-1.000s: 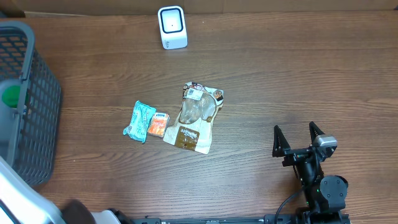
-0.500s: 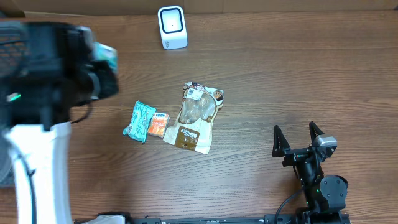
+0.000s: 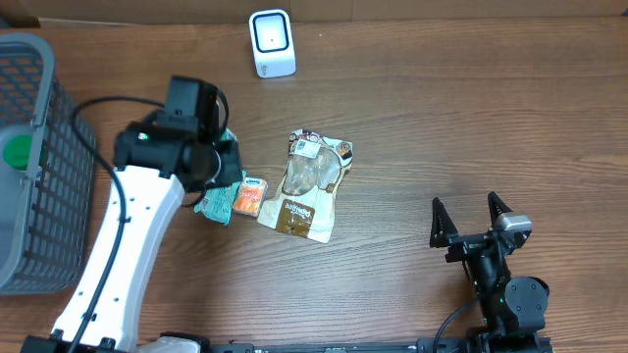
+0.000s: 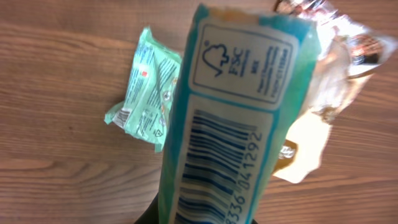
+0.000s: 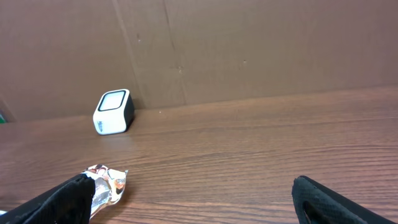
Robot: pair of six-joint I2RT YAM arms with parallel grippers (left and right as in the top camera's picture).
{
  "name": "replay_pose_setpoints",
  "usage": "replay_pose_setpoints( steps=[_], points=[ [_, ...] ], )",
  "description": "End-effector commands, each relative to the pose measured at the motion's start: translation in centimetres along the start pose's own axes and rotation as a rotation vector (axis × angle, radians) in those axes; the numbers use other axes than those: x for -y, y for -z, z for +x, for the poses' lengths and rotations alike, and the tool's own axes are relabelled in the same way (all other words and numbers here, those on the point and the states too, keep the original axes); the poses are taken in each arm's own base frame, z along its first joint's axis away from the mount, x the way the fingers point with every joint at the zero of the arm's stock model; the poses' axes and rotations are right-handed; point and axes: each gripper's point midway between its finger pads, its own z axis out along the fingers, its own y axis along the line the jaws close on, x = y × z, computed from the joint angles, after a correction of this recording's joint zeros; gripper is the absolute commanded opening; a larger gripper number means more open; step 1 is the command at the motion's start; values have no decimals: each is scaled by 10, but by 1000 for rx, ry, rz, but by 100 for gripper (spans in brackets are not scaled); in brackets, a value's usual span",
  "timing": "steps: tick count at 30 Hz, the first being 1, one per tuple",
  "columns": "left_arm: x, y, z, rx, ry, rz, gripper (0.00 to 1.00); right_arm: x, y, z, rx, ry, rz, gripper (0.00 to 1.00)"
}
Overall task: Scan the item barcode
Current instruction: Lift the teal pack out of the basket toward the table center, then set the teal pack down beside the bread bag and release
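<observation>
Nearest the base, the right gripper [image 3: 463, 204] sits low over the table [image 3: 442, 118] with its jaws spread fully and nothing between them. It appears parked clear of the work. Further out, the left arm reaches diagonally from the near-left corner, wrist bent downward. The left gripper [image 3: 220, 163] is clamped narrow on one end of a teal packet [image 4: 230, 118], the item to be scanned. Holding it by the end leaves the barcode [image 4: 214, 168] uncovered. The wrist view shows the code facing back toward the camera, so the packet probably needs turning before presentation. Below the held packet lie a green sachet [image 4: 146, 93], an orange packet [image 3: 250, 196] and a brown pouch [image 3: 309, 186], close together at mid-table. A basket [image 3: 59, 196] stands at the left. At the far edge stands the scanner [image 3: 272, 42], well apart from the packet — the carry is likely unfinished.
</observation>
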Motion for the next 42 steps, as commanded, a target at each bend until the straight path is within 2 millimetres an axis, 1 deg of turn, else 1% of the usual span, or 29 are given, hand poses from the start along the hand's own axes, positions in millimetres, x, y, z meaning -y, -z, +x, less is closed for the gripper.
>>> replay_pose_setpoints(
  steps=[1, 10, 12, 15, 20, 29, 31, 34, 35, 38, 39, 40, 42],
  points=[
    [-9, -21, 13, -27, 20, -36, 5, 0, 0, 2, 5, -2, 3, 100],
    [-30, -77, 29, 10, 13, -101, 4, 0, 0, 2, 5, -2, 3, 100],
    [-35, -87, 33, 20, 11, -115, 4, 0, 0, 2, 5, -2, 3, 100],
    [-35, -97, 36, 30, -9, -103, 4, 0, 0, 2, 5, -2, 3, 100],
    [-4, -98, 34, 34, -79, 39, 4, 0, 0, 2, 5, -2, 3, 100],
    [42, -90, 25, 85, -137, 106, 4, 0, 0, 2, 5, -2, 3, 100],
    [48, -95, 22, 82, -149, 107, 4, 0, 0, 2, 5, -2, 3, 100],
    [52, -109, 15, 62, -150, 96, 4, 0, 0, 2, 5, -2, 3, 100],
    [53, -116, 12, 59, -149, 89, 6, 0, 0, 2, 5, -2, 3, 100],
    [53, -139, 4, 47, -147, 60, 21, 0, 0, 2, 5, -2, 3, 100],
    [52, -143, 3, 42, -140, 52, 27, 0, 0, 2, 5, -2, 3, 100],
    [53, -145, 2, 36, -131, 51, 38, 0, 0, 2, 5, -2, 3, 100],
    [55, -145, 0, 34, -117, 54, 51, 0, 0, 2, 5, -2, 3, 100]
  ],
)
